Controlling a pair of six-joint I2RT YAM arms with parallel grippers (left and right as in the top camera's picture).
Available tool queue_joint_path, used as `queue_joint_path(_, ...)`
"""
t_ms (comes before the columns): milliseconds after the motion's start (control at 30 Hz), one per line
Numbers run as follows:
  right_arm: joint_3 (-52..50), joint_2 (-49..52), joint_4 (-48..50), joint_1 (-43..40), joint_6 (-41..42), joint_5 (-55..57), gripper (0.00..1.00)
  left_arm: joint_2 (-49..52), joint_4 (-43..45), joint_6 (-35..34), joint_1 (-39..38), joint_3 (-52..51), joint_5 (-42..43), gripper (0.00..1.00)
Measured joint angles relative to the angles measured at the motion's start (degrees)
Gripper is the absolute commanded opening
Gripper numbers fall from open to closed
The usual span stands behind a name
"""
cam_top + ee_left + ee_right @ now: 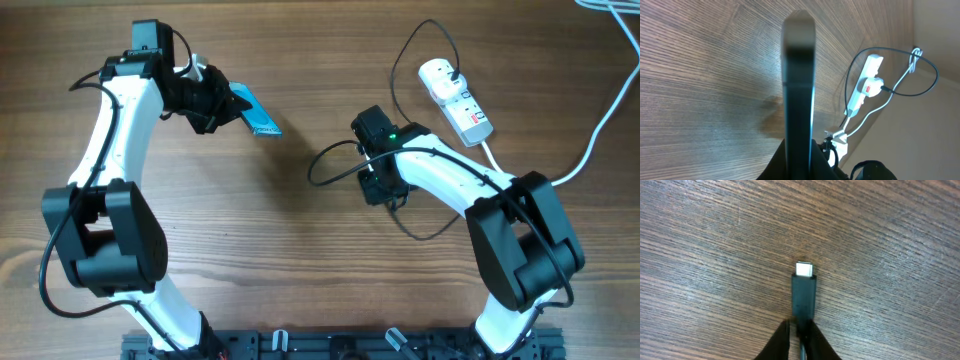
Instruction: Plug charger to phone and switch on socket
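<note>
My left gripper is shut on the phone, holding it tilted above the table at the upper left; its teal screen shows overhead. In the left wrist view the phone is seen edge-on, sticking up between the fingers. My right gripper is closing on the charger's plug, whose silver tip points away from the fingers above the wood. The charger's thin black cable loops across the table and back to the socket, a white power strip at the upper right, also in the left wrist view.
A thick white cord runs from the socket off the right edge. The wooden table lies under both arms. The black cable loops lie beside my right arm.
</note>
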Motion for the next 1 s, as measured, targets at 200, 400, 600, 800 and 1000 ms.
queue_joint_path(200, 1.73, 0.42, -1.20, 0.00, 0.00, -0.22, 0.04, 0.00, 1.99, 3.21, 0.00, 0.00, 2.19, 0.04)
queue_joint_path(400, 10.88, -1.14, -8.94, 0.00, -0.63, -7.85, 0.04, 0.00, 4.94, 17.81, -0.02, -0.02, 21.66, 0.04)
queue_joint_path(600, 12.07, -18.05, -9.51, 0.00, -1.20, -23.15, 0.04, -0.02, 11.56, 23.47, -2.43, -0.07, 32.48, 0.04)
queue_joint_path(800, 12.26, -21.35, -7.67, 0.61, 2.45, -26.64, 0.04, -0.02, 15.21, 23.78, -7.78, -0.09, 36.57, 0.04)
queue_joint_path(1000, 12.26, -21.35, -4.63, 3.52, 8.46, -25.00, 0.04, -0.02, 15.96, 23.80, -8.46, -0.09, 36.76, 0.04)
